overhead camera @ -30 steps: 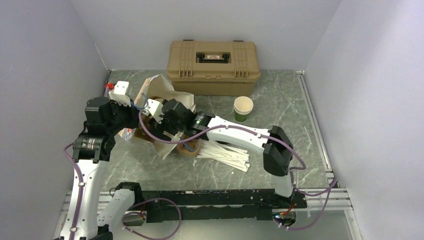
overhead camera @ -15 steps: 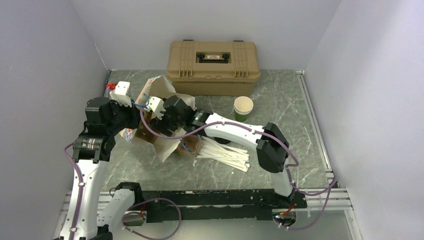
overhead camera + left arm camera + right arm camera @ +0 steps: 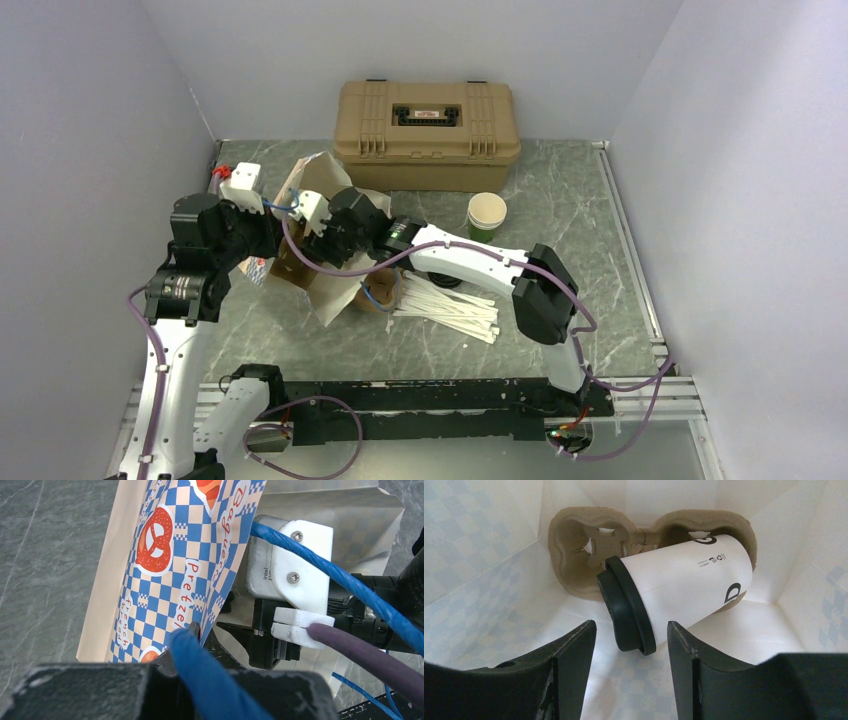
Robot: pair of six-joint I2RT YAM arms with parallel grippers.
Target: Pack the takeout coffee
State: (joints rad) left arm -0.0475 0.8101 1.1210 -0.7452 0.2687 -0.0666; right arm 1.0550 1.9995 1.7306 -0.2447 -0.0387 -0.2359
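Observation:
The takeout coffee point(image 3: 684, 582), a pale paper cup with dark lettering and a black lid point(image 3: 626, 612), lies on its side inside the paper bag point(image 3: 484, 555). It rests partly on a brown pulp cup carrier point(image 3: 579, 540). My right gripper point(image 3: 631, 647) is open inside the bag, with the lid just beyond its fingertips and nothing held. In the top view the right gripper point(image 3: 335, 235) is hidden in the bag's mouth point(image 3: 325, 185). My left gripper point(image 3: 200, 632) is shut on the edge of the blue-checked bag point(image 3: 175, 565), holding it open.
A tan hard case point(image 3: 426, 122) stands at the back. A green paper cup point(image 3: 486, 218) stands right of the bag. White sticks point(image 3: 450, 308) lie in a pile under the right arm, next to a brown cardboard piece point(image 3: 378, 297).
The right arm has reached a little farther back and left into the bag. The bag's top flap has shifted slightly. The left arm holds still.

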